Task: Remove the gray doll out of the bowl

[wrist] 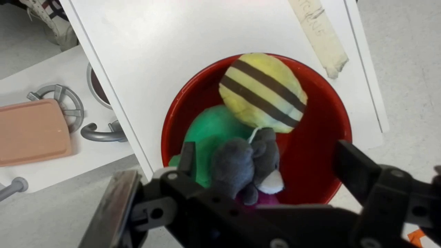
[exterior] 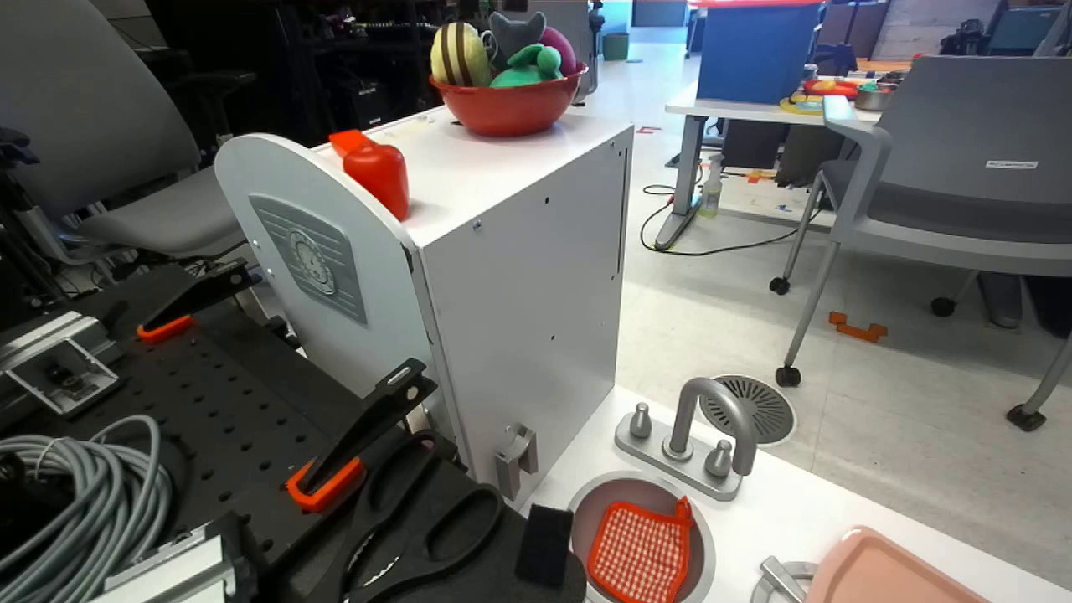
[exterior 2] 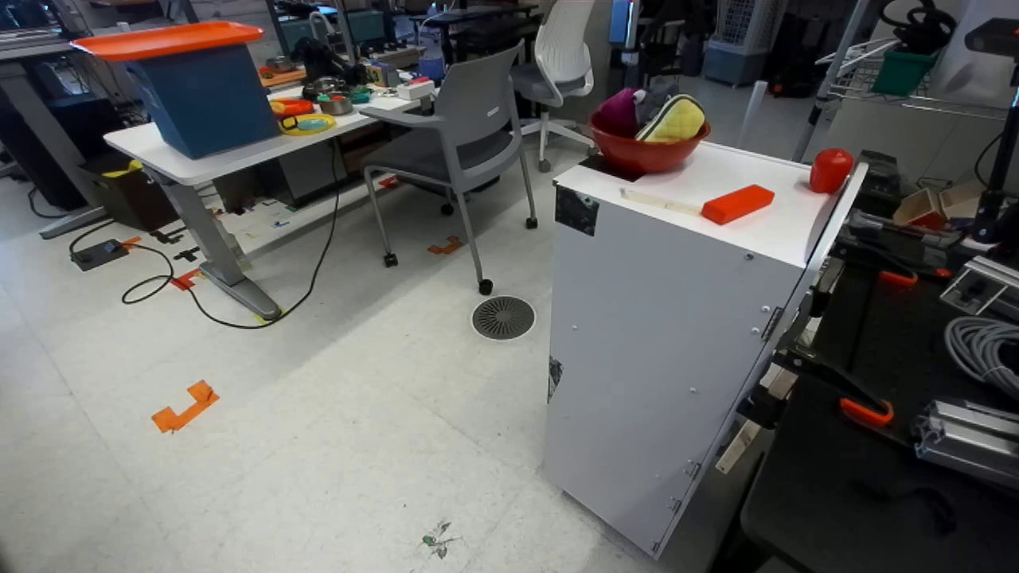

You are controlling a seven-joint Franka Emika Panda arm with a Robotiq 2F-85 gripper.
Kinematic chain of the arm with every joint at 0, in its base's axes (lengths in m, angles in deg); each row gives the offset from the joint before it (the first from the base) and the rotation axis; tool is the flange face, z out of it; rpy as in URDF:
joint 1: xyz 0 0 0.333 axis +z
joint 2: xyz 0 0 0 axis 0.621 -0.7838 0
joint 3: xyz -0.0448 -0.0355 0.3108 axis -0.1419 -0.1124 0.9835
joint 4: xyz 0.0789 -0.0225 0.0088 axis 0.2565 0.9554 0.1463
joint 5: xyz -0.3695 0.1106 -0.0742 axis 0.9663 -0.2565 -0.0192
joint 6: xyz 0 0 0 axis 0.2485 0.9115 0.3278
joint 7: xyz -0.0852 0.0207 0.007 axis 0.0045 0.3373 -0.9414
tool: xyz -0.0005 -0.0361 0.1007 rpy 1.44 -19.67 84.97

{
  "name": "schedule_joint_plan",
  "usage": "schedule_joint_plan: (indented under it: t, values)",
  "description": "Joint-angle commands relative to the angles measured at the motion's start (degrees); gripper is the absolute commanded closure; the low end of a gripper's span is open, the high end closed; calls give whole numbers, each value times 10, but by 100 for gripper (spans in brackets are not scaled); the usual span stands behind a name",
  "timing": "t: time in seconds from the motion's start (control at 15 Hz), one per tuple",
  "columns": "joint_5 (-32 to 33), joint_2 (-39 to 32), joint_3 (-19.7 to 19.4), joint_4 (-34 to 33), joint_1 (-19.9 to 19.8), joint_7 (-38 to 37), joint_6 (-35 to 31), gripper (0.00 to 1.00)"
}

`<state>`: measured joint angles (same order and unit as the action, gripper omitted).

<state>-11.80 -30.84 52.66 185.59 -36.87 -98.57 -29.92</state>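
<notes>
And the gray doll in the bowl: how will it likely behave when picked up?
In the wrist view the gray doll looks fuzzy and plush, so it will probably squash under a grip rather than slip. It seems a small stuffed toy, likely light and hard to break. Its uneven, lumpy shape suggests it might twist or sag if pinched off-center.

Wrist view: pale glare on white tabletop (wrist: 148, 34), thin highlights along rim of red bowl (wrist: 317, 148), black fingers (wrist: 187, 158) slightly out of focus. Both exterior views: light from above, tabletop bright, cabinet (exterior: 519, 260) sides grayer, pale floor (exterior 2: 334, 461), dark patches in background.
</notes>
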Motion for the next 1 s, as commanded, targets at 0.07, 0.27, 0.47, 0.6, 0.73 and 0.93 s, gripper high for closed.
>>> schedule_joint_plan:
  t: [0.07,0.27,0.47,0.6,0.73,0.93]
  values:
    - [-24,0,-2,-5,-7,7,30,0]
    - [-35,1,-2,-5,-13,13,45,0]
    - [-38,4,-5,-3,-16,8,48,0]
    - [-37,6,-7,-1,-20,7,49,0]
    - [-35,7,-10,0,-22,4,50,0]
    - [-28,8,-15,0,-23,-2,51,0]
